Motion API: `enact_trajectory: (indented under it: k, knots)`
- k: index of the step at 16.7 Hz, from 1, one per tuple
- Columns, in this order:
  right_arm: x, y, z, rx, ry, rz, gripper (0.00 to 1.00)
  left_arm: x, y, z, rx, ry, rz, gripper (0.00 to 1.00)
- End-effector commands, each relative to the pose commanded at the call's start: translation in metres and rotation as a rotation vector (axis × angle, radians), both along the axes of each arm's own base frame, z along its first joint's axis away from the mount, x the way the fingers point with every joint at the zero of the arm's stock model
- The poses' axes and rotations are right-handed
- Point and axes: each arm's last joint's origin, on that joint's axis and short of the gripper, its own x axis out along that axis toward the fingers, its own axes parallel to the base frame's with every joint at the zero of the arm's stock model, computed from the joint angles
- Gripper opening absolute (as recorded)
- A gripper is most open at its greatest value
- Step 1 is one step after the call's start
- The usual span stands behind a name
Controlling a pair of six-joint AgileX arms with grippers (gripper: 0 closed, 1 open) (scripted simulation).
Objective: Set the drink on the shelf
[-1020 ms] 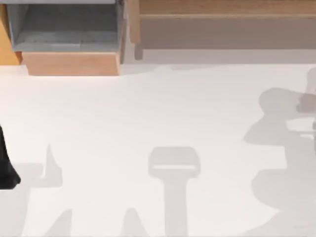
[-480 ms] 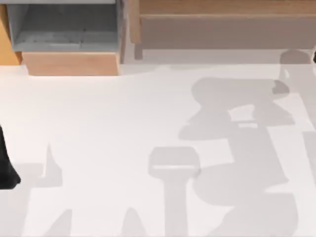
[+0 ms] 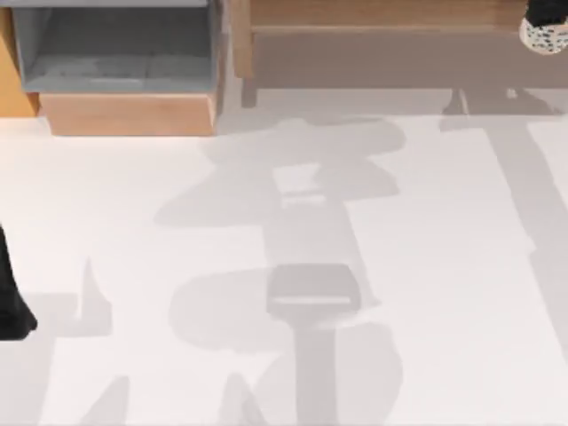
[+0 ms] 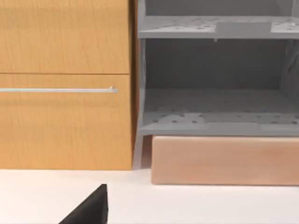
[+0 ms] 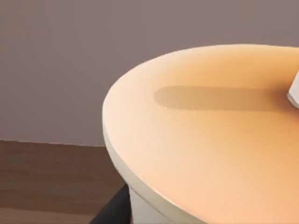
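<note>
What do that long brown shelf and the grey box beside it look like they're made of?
The shelf looks like light-brown wood with a matt finish: horizontal planks and an upright post. The grey box looks like speckled grey stone or concrete inside, though that is a guess, with a pale wood front panel showing faint grain.

Drink (image 3: pixel 543 34) and shelf (image 3: pixel 390 44) both cut by top view's edge.

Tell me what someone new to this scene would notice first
Most striking is the drink, its broad orange top looming close in the right wrist view; from above, its speckled edge peeks in at the far right, over the shelf. That long wooden shelf runs along the table's far side. Left of it sits a grey-lined box with a pale wood front, and big arm shadows sprawl across the white table.
</note>
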Motion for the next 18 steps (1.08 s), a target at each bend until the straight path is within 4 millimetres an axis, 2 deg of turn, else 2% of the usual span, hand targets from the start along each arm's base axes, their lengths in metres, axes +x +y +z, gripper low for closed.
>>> enact_trajectory:
  k: [4, 10, 18]
  knots:
    - [0.019, 0.014, 0.027, 0.001, 0.079, -0.052, 0.0, 0.0, 0.0, 0.0, 0.0, 0.0, 0.0, 1.0]
    - [0.045, 0.025, 0.054, -0.01, 0.158, -0.131, 0.0, 0.0, 0.0, 0.0, 0.0, 0.0, 0.0, 1.0]
    - [0.048, 0.025, 0.059, -0.01, 0.16, -0.147, 0.0, 0.0, 0.0, 0.0, 0.0, 0.0, 0.0, 1.0]
